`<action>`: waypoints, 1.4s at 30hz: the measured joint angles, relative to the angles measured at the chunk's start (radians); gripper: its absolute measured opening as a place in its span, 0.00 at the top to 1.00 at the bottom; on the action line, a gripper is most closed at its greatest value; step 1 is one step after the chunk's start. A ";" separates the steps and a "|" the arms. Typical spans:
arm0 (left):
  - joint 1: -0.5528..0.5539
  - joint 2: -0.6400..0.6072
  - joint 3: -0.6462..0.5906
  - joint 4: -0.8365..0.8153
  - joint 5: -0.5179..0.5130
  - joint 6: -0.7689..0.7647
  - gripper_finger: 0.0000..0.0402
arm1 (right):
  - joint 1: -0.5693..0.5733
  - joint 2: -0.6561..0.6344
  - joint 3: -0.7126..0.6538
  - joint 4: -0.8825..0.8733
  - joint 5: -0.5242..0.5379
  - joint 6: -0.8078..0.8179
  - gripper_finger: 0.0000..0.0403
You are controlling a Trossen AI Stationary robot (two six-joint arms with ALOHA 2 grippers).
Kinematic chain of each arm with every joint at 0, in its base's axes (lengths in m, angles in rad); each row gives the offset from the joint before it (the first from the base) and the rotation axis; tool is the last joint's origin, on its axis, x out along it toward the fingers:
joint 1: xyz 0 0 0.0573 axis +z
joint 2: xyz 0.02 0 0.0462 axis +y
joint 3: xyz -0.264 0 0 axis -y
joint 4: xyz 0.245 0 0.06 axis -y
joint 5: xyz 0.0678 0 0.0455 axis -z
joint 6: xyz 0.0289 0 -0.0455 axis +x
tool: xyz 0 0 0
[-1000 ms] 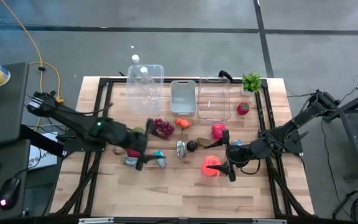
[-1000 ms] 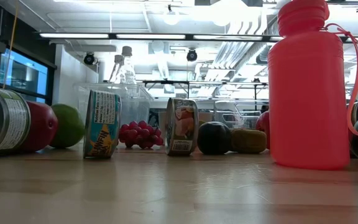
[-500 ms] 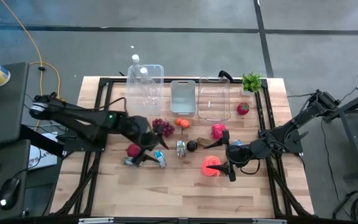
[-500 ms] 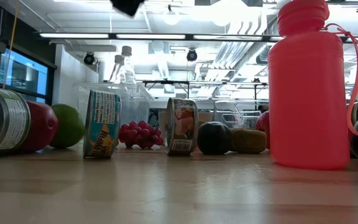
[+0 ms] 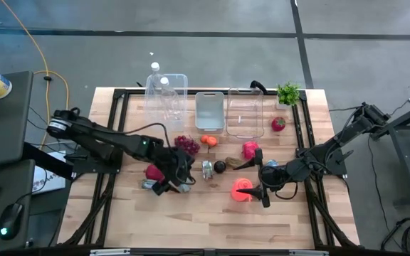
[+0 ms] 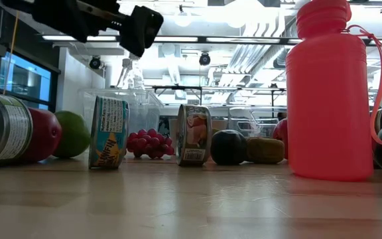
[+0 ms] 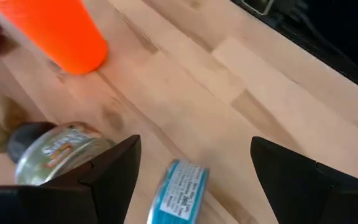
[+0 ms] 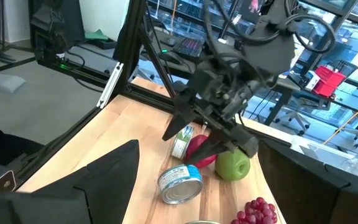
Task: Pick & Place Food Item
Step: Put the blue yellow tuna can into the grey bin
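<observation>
End effector (left) above blue can

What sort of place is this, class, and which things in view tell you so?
Probably a robotics lab or workshop. Two robot arms work at a framed wooden table, office chairs and monitors stand behind, and exposed ducts run under strip lights overhead.

left gripper open over mid-table; right gripper open, low

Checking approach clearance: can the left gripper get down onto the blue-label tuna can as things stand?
Probably yes. The left gripper hangs open above the blue-label can, nothing between them. The silver can lies close beside it and could crowd one finger.
</observation>
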State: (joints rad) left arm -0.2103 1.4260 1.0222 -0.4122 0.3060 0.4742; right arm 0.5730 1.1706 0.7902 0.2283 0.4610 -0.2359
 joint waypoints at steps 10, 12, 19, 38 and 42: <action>-0.001 0.092 -0.005 -0.017 -0.090 0.030 0.27 | 0.000 0.000 0.000 0.000 0.000 0.003 0.21; -0.001 0.101 -0.005 -0.020 -0.102 0.031 0.27 | 0.000 0.000 0.000 -0.001 0.000 0.004 0.21; 0.016 0.110 -0.017 -0.052 -0.120 0.003 0.27 | 0.000 0.000 0.000 0.000 0.000 0.004 0.21; 0.026 0.144 -0.046 -0.048 -0.157 0.009 0.29 | 0.000 0.000 0.000 0.000 0.000 0.004 0.21; 0.026 0.157 -0.045 -0.049 -0.180 0.015 0.36 | 0.000 0.000 0.000 -0.001 0.000 0.004 0.21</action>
State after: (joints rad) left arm -0.1841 1.5826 0.9768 -0.4616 0.1256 0.4888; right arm 0.5729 1.1706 0.7902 0.2276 0.4607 -0.2321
